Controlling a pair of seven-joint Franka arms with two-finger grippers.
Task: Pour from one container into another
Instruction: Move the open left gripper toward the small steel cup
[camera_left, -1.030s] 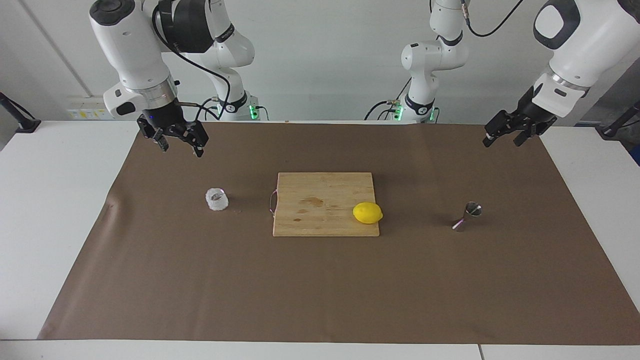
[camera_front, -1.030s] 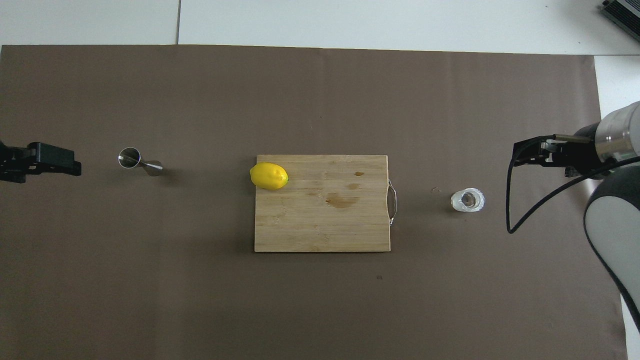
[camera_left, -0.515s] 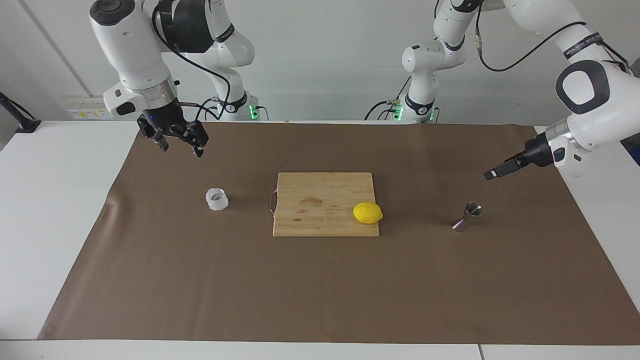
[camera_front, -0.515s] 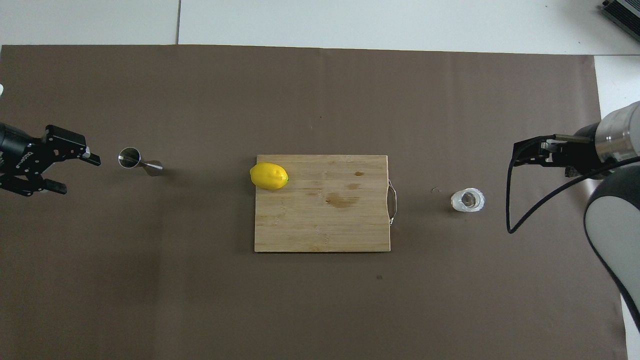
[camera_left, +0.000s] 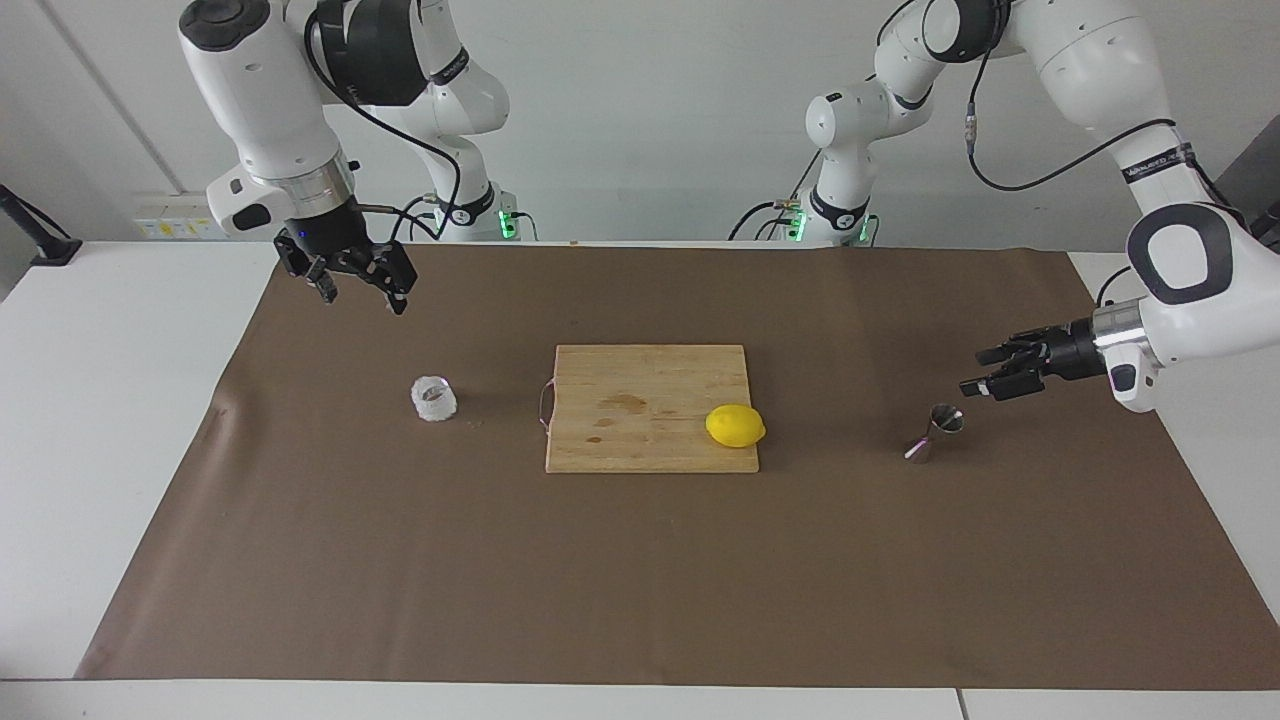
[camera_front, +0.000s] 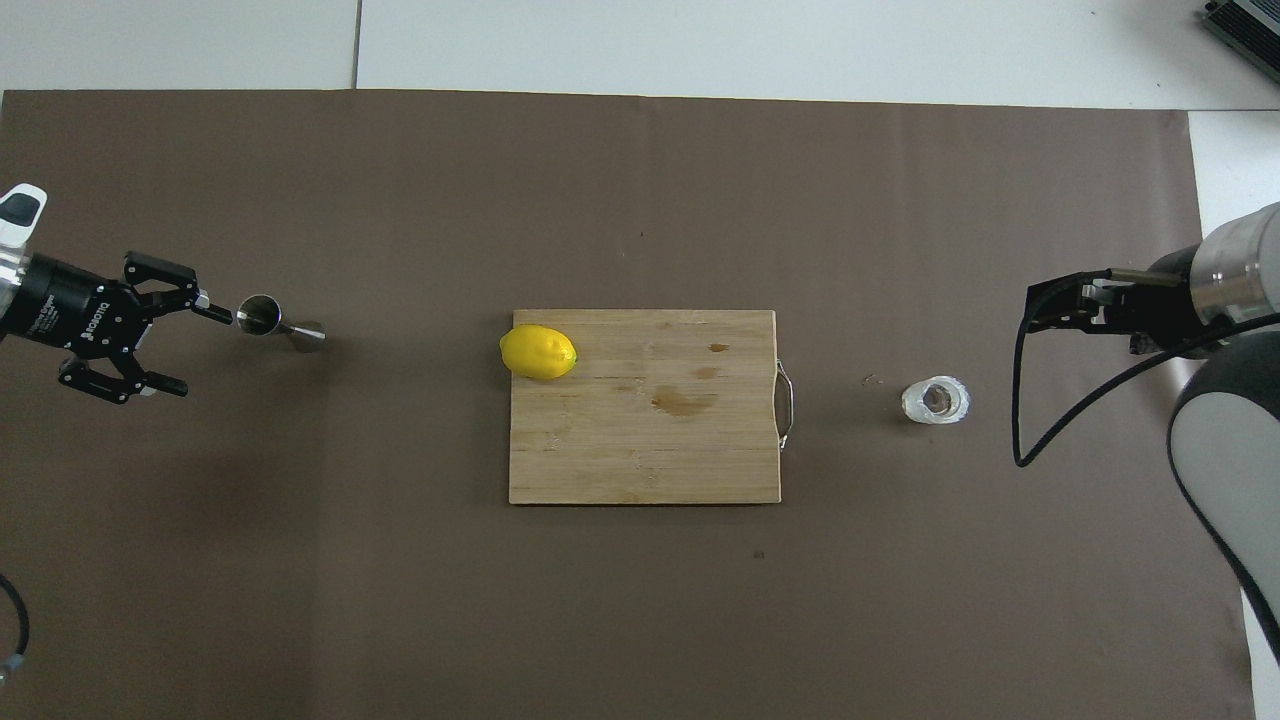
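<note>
Overhead, the right claw barely pokes out from under its own wrist and cable, fingertips too bunched up to read. The left arm is chopped off at the frame edge, only the left claw and wrist showing. Whatever sits inside the glass tumbler is too small to make out, and the same goes for the jigger, whose shiny cup stays unreadable

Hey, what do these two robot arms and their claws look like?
Both arms are glossy white with rounded, dark grey joint caps and silver wrist rings. Each ends in a black two-finger claw, the left claw bearing white lettering on its body. Black cables loop along both arms.
</note>
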